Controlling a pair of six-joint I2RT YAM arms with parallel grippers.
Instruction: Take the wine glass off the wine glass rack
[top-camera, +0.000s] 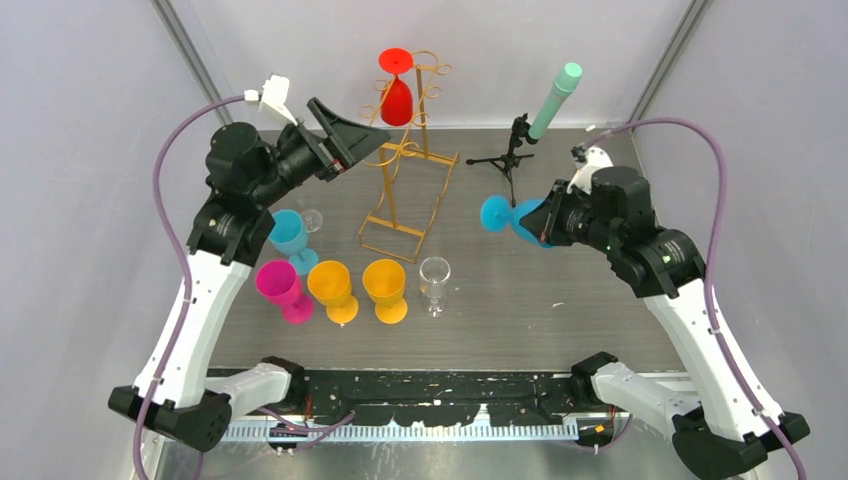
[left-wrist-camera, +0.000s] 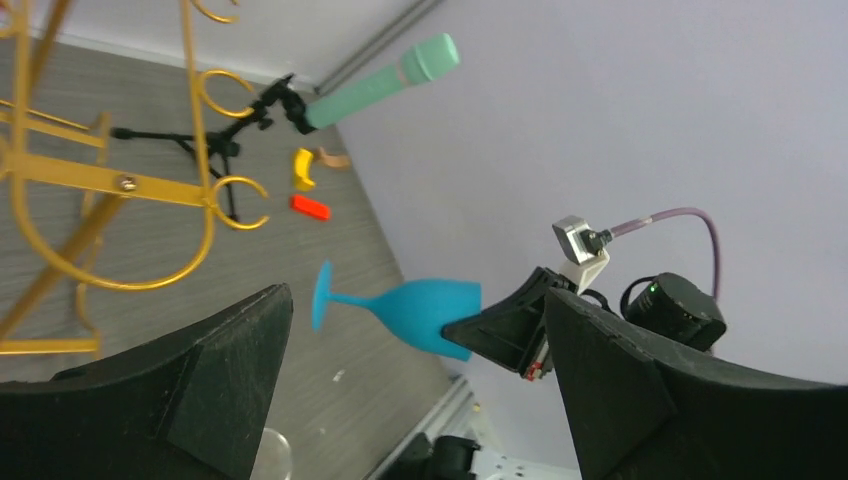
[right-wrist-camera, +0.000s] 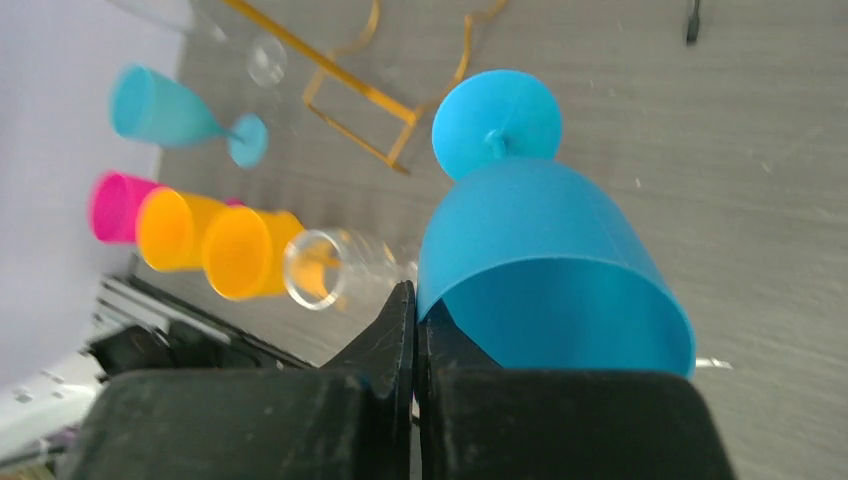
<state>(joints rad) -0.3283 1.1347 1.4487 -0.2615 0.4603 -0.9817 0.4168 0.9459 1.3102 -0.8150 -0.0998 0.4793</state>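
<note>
A red wine glass (top-camera: 397, 95) hangs upside down near the top of the gold wine glass rack (top-camera: 395, 190). My left gripper (top-camera: 350, 140) is just left of the rack's upper arms, open and empty. In the left wrist view its jaws (left-wrist-camera: 415, 300) stand wide apart, with the rack's hooks (left-wrist-camera: 100, 180) at the left. My right gripper (top-camera: 545, 222) is right of the rack, shut on the rim of a blue wine glass (top-camera: 505, 215) held sideways above the table. The right wrist view shows the fingers (right-wrist-camera: 415, 295) pinching that glass's wall (right-wrist-camera: 530, 250).
Left and in front of the rack's base stand a teal glass (top-camera: 288, 232), a pink one (top-camera: 280, 285), two orange ones (top-camera: 332, 285) (top-camera: 385, 285) and two clear ones (top-camera: 435, 275) (top-camera: 312, 220). A black tripod with a green tube (top-camera: 530, 120) stands at the back right. Small coloured pieces (left-wrist-camera: 310, 207) lie near it.
</note>
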